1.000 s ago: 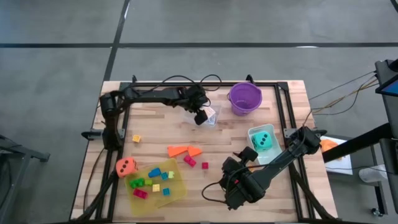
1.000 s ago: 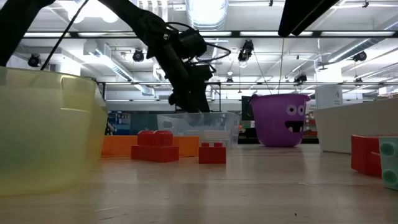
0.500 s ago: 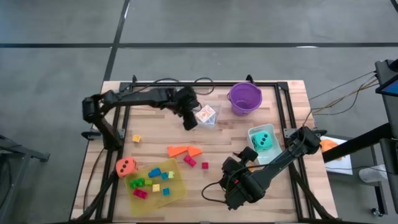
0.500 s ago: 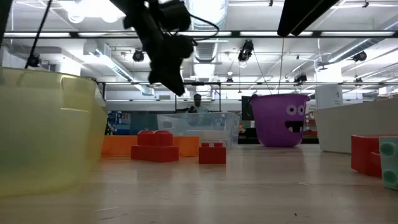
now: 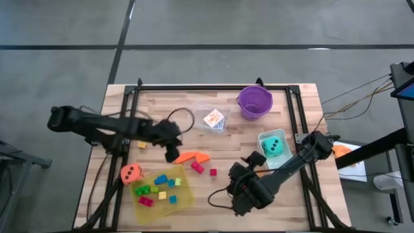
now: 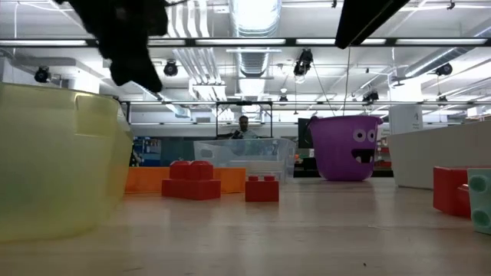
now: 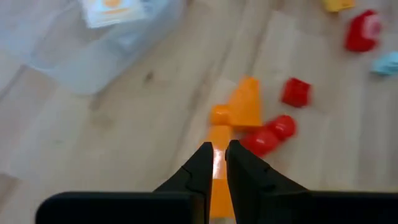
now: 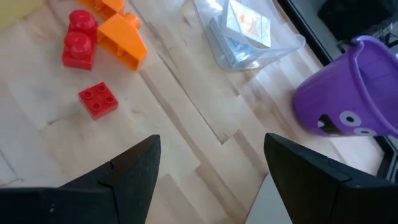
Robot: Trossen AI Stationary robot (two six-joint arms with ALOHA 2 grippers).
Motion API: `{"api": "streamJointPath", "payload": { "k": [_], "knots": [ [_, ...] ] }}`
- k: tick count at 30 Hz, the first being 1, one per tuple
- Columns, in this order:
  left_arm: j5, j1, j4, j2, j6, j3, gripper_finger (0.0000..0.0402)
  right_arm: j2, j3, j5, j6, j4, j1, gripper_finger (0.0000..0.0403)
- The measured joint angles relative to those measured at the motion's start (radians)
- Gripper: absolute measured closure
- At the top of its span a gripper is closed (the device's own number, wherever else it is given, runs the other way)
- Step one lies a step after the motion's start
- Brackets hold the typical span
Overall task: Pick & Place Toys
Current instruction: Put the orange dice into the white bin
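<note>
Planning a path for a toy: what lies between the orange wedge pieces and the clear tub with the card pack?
Only bare wood, as the high view shows: nothing lies between the orange wedge pieces and the clear tub.

The left tool (image 5: 172, 155) hangs mid-worktop, fingers (image 7: 200, 167) nearly together; the right tool (image 5: 240, 173) rests lower right, fingers (image 8: 134, 163) spread.

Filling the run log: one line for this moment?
left gripper: jaws nearly shut, over orange wedges | right gripper: open, waiting | card pack: in clear tub
</note>
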Motion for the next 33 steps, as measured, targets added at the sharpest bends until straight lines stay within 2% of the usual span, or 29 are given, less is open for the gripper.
{"api": "streamJointPath", "payload": {
  "k": [5, 13, 18, 22, 28, 33],
  "knots": [
    [-0.028, -0.089, 0.047, -0.063, -0.047, -0.062, 0.0336, -0.001, 0.000, 0.000, -0.044, 0.005, -0.017, 0.0119],
    [-0.024, -0.175, 0.045, -0.066, -0.049, -0.067, 0.0245, -0.001, -0.003, 0.003, -0.070, 0.040, -0.057, 0.0119],
    [0.114, -0.214, -0.002, -0.066, -0.049, -0.066, 0.0204, -0.001, -0.004, 0.004, -0.159, 0.091, -0.069, 0.0119],
    [0.147, -0.229, -0.147, -0.066, -0.120, -0.042, 0.0195, -0.001, -0.004, 0.005, -0.171, 0.092, -0.077, 0.0119],
    [0.155, -0.231, -0.385, -0.066, -0.371, 0.008, 0.0194, 0.003, -0.013, 0.067, -0.126, 0.103, -0.080, 0.0119],
    [0.164, -0.233, -0.444, -0.066, -0.502, 0.019, 0.0194, 0.003, -0.023, 0.124, -0.139, 0.106, -0.080, 0.0119]
  ]
}}
